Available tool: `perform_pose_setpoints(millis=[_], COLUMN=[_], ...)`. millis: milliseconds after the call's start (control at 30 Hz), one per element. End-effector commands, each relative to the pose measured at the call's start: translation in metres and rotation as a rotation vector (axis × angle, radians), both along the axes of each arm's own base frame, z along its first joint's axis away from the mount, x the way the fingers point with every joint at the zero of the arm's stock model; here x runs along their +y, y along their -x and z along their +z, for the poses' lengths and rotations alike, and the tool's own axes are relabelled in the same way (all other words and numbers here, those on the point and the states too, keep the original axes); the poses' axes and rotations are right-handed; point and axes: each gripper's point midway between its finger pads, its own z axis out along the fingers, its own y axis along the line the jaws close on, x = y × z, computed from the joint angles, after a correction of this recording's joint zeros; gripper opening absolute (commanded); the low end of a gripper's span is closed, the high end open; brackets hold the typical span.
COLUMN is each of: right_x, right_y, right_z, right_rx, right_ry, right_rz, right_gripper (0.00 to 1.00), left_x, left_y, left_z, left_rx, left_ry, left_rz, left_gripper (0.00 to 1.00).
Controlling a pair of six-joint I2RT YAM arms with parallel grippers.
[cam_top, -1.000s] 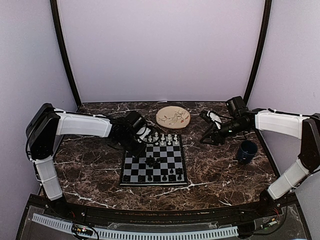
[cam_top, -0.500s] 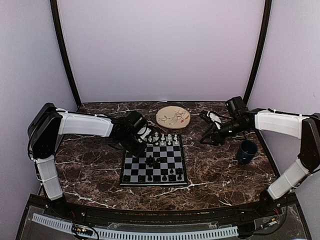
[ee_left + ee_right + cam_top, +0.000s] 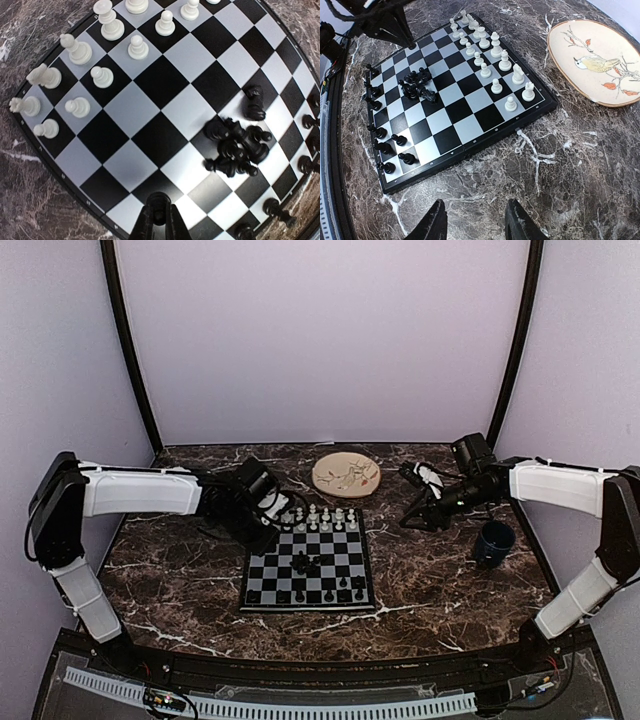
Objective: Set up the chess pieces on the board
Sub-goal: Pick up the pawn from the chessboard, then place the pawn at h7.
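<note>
**Black heap sits mid-board, closest to the left arm**

The black heap (image 3: 235, 147) is a little pile of black chess pieces in the middle of the board (image 3: 125, 107). They lie on their sides and point every which way. One fallen black piece (image 3: 252, 102) lies just beside the pile, a bit easier to get at.

The white pieces (image 3: 100, 50) stand in two tidy rows along the far edge. Some black pieces (image 3: 343, 590) stand along the near edge, with gaps between them. My guess is that the heap has to fill those gaps.

The left arm (image 3: 140, 490) is the nearer one. Its jaws hang over the left edge of the board and are squeezed shut. I can see a black chess piece held in them. From those jaws the heap lies across the board to the right, with bare squares in between. That is good open room to move in. The white rows are close on the far side, so a careless swing could knock them over.

The right arm (image 3: 555, 485) is well apart from the board, out over the worktop (image 3: 560, 165). Its jaws are partly open and hold nothing. The bird plate (image 3: 600, 60) lies just past the board's far right corner, and a dark mug (image 3: 494, 542) stands off to the right.
</note>
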Motion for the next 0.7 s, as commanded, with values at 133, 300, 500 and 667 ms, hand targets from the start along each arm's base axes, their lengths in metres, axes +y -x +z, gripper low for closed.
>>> perform_pose_setpoints(millis=[133, 300, 500, 667], right_x=[0.002, 0.002, 0.002, 0.001], right_y=[0.000, 0.000, 0.000, 0.000], right_z=[0.002, 0.001, 0.001, 0.001], right_rx=[-0.003, -0.001, -0.002, -0.008], right_ry=[-0.017, -0.014, -0.014, -0.010], right_rz=[0.013, 0.013, 0.014, 0.010], right_gripper=[0.40, 0.40, 0.40, 0.40], left_x=[0.032, 0.033, 0.033, 0.035], left_y=[0.047, 0.059, 0.071, 0.076], left_z=[0.017, 0.012, -0.008, -0.015], left_rx=[0.084, 0.106, 0.151, 0.165], left_ry=[0.019, 0.040, 0.007, -0.016], left_rz=[0.012, 0.006, -0.019, -0.024], left_gripper=[0.08, 0.08, 0.07, 0.08])
